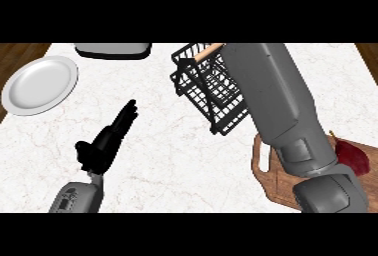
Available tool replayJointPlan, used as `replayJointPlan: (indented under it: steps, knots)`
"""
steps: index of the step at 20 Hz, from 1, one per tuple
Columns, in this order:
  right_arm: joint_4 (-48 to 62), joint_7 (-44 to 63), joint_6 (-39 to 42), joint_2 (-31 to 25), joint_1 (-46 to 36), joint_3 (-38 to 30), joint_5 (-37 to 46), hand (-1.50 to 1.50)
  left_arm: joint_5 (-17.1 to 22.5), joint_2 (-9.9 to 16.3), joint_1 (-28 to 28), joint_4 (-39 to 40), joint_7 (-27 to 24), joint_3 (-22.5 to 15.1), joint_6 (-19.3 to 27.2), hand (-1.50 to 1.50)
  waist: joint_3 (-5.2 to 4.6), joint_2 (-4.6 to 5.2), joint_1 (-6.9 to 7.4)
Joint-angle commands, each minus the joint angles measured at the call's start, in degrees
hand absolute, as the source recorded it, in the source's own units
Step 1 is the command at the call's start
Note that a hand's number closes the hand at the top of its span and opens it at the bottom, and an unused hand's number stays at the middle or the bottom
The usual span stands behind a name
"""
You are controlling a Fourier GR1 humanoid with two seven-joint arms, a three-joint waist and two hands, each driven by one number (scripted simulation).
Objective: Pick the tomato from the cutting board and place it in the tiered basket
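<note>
we find no words, labels, brand names, numbers or signs that we can read on anything across the counter in this view.

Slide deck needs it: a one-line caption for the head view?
Right forearm stretches over the cutting board toward the tiered basket; tomato on board; left robot hand open.

The right forearm (284, 115) hides its hand (and much of the cutting board (275, 187)).

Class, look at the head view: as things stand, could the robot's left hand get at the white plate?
Probably yes. The left hand is open, fingers pointing up-right, and only bare counter lies between it and the white plate. The tiered basket stands off to the right.
</note>
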Motion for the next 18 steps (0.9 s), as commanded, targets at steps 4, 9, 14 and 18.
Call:
replayJointPlan:
  steps: [4, 9, 14, 18]
  knots:
    - [5.47, 5.09, -11.81, 0.15, -2.7, -3.88, -13.76, -1.5, -0.28, 0.35, 0.83, 1.15, -2.24, 0.06, -0.82, 0.0, -0.02, -0.12, 1.13]
    - [7.77, -0.47, -19.53, 0.15, -4.55, -3.22, -17.71, -1.5, -0.69, -0.22, -0.49, -0.29, 1.07, 0.07, 0.49, 0.0, 0.0, -0.22, 0.01]
    - [5.75, 3.4, -27.15, -0.47, -1.97, 1.41, -6.56, -1.5, 0.07, 0.71, 1.33, 0.71, -0.44, 1.89, 0.3, 0.0, -0.06, -1.04, -3.09]
    - [5.98, 10.42, -31.38, -5.27, -1.73, 3.59, 3.49, -1.5, 0.28, 0.61, 3.95, -2.43, 1.17, 1.88, 1.23, 0.0, -0.09, -2.14, -4.53]
